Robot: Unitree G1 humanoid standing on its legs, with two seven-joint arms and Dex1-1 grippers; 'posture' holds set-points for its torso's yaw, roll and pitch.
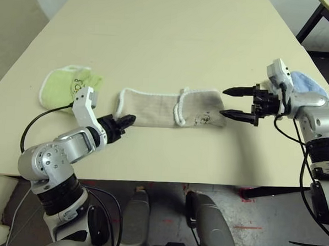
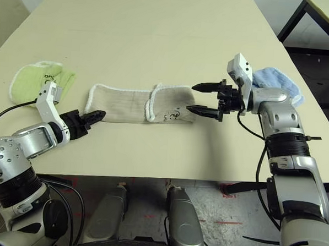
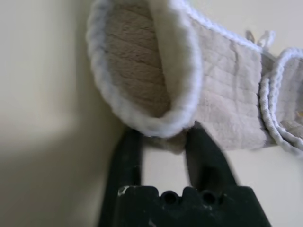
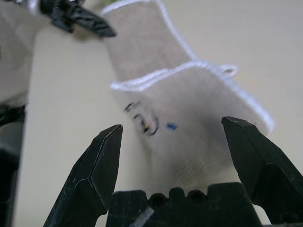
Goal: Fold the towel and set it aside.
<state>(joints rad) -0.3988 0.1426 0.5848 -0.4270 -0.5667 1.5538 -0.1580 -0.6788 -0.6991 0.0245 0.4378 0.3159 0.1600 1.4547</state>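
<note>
Left tool (image 1: 127, 120): black fingers drawn narrow, tips at the near left corner of the towel (image 1: 171, 107), just at its rolled white edge. In the left wrist view the fingers (image 3: 127, 156) stood a little apart under that rolled edge; whether cloth was pinched between them could not be told.

Right tool (image 2: 199, 98): fingers spread wide, holding nothing, pointing at the towel's right end with the tips just short of it, one finger toward the far edge, the other toward the near edge.

Towel: beige terry, white stitched edging, lying flat as a long strip across the middle of the surface (image 1: 169, 40), between the two tools. Right part folded over, its white edge crossing the strip right of the middle. Small dark embroidered mark (image 2: 172, 116) on the folded part, near the near edge.

Green towel (image 1: 67, 84): folded, left of the beige towel, apart from it, beyond the left arm.

Blue towel (image 2: 277, 82): folded, right of the beige towel, at the surface's right edge, partly behind the right arm.
</note>
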